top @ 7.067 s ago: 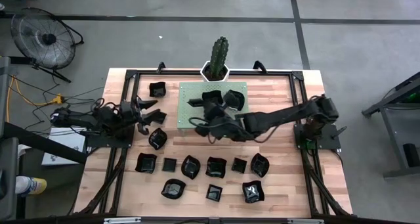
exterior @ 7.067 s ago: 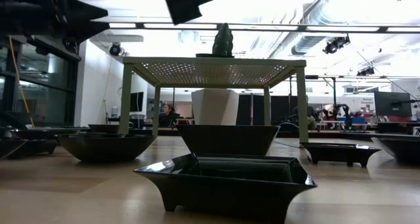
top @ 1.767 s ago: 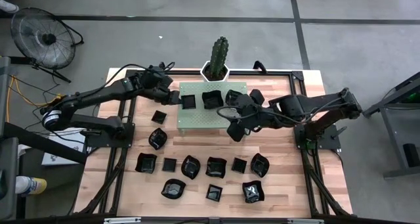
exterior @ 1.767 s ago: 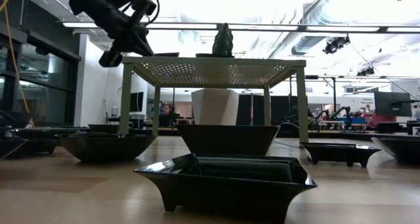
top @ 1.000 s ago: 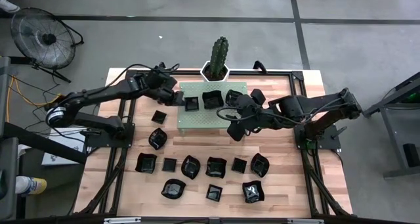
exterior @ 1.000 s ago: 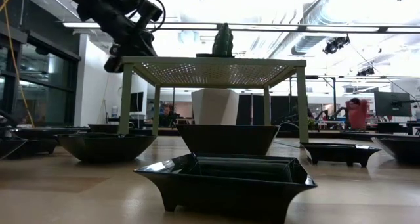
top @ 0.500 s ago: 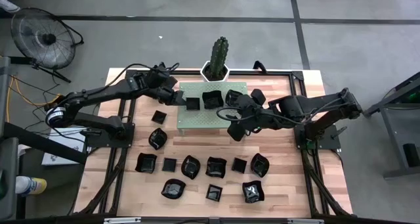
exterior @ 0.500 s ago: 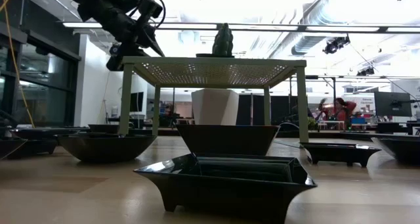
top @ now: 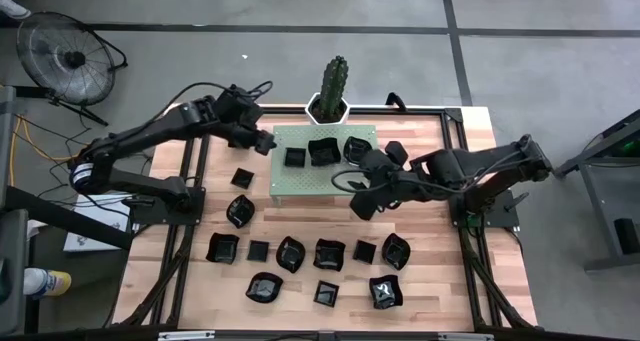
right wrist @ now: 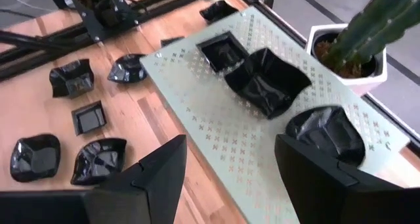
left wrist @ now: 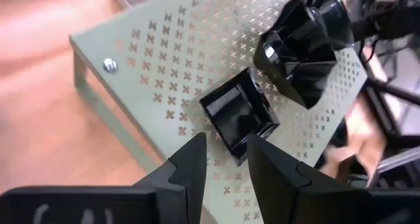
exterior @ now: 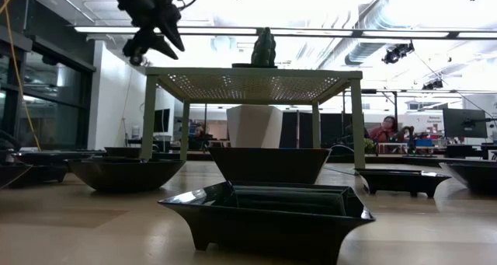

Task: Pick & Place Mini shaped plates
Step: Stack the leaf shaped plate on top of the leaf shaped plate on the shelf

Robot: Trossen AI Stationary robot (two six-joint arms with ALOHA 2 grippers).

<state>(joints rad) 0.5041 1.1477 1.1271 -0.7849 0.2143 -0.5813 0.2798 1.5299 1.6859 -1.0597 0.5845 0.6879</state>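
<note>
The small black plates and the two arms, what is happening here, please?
The robot is moving mini shaped plates from the table onto the pale green stand. Three plates sit on the stand. The left claw is open and empty, at the stand's left edge, to the left of the small square plate. The right claw is open and empty, at the stand's front right edge.

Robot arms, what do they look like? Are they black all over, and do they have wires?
Both arms are black and made of long jointed links. Thin black cables loop along them. The left gripper has two flat, dark, wedge-shaped fingers. The right gripper has two broader dark fingers. The left arm has a silvery band near its base.
</note>
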